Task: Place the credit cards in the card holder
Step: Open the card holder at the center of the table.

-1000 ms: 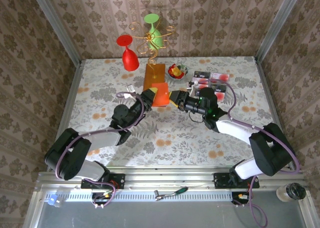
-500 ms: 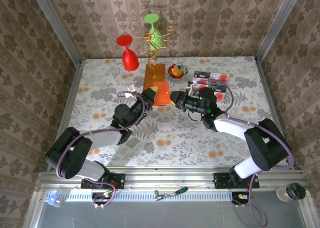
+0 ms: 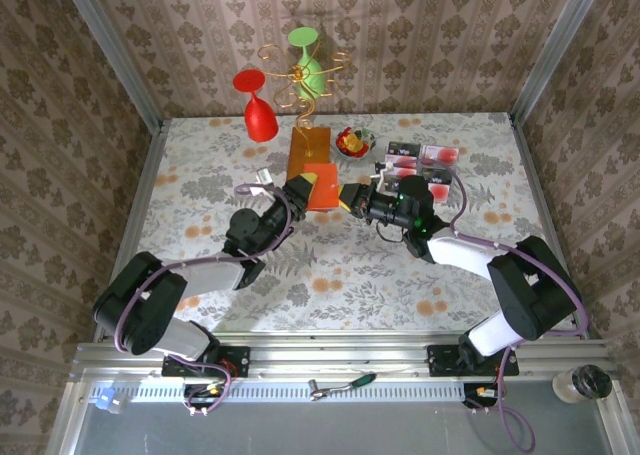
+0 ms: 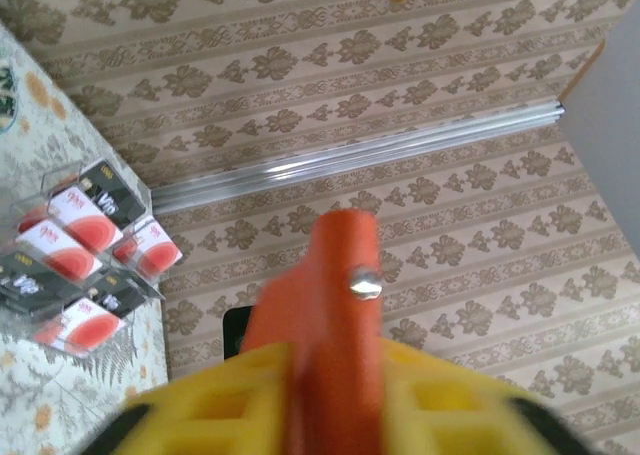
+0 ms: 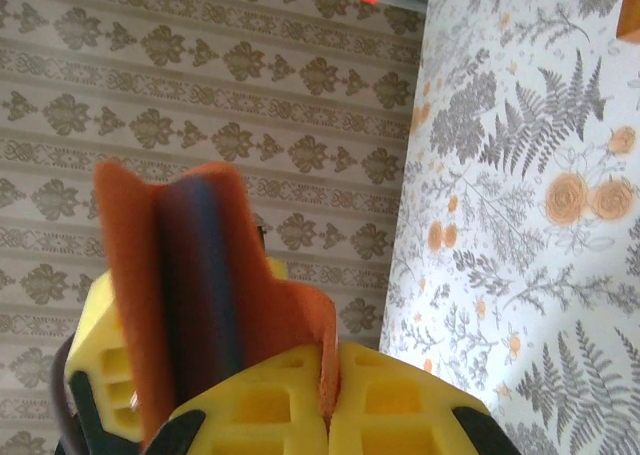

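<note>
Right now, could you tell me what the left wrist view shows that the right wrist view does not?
Left wrist: the credit cards in a clear tray, and a silver stud on the card holder. Right wrist: the holder's grey-blue inner panel. Both: the orange-red card holder between yellow pincer fingers, before patterned wallpaper.

Floral table (image 3: 350, 265) — credit cards (image 3: 420, 160), bowl (image 3: 353, 142), block (image 3: 309, 147)

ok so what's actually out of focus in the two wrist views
left wrist: the card holder and yellow fingers up close are soft, the credit cards behind are sharper; right wrist: the card holder blurs near the lens, the flowered tablecloth is crisp
</note>
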`<control>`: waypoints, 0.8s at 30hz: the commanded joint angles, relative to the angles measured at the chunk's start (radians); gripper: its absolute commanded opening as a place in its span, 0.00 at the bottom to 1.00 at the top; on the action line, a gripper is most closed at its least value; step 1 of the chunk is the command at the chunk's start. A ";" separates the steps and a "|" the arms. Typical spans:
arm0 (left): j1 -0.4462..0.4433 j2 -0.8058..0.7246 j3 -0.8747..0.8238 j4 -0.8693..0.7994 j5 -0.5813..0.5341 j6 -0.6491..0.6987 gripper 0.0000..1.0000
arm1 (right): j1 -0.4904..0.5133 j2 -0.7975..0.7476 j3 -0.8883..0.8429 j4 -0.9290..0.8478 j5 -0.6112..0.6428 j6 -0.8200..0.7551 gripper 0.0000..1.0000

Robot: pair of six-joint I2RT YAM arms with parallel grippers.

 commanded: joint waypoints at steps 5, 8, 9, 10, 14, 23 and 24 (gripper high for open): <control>0.016 0.010 -0.091 0.003 0.018 0.060 0.59 | 0.007 -0.038 -0.067 0.029 -0.026 -0.042 0.00; 0.025 0.013 -0.120 -0.005 0.022 0.079 0.64 | 0.007 -0.033 -0.092 0.030 -0.026 -0.051 0.00; 0.027 0.014 -0.128 -0.011 0.024 0.084 0.64 | 0.007 -0.031 -0.100 0.032 -0.026 -0.052 0.00; 0.030 0.016 -0.137 -0.013 0.025 0.091 0.65 | 0.007 -0.026 -0.110 0.035 -0.024 -0.056 0.00; 0.037 0.032 -0.159 -0.021 0.036 0.117 0.66 | 0.007 0.004 -0.137 0.069 -0.028 -0.053 0.00; 0.043 0.051 -0.164 -0.116 0.072 0.199 0.66 | 0.007 0.096 -0.192 0.155 -0.048 -0.048 0.00; 0.043 0.050 -0.163 -0.139 0.078 0.213 0.66 | 0.008 0.105 -0.198 0.167 -0.049 -0.048 0.00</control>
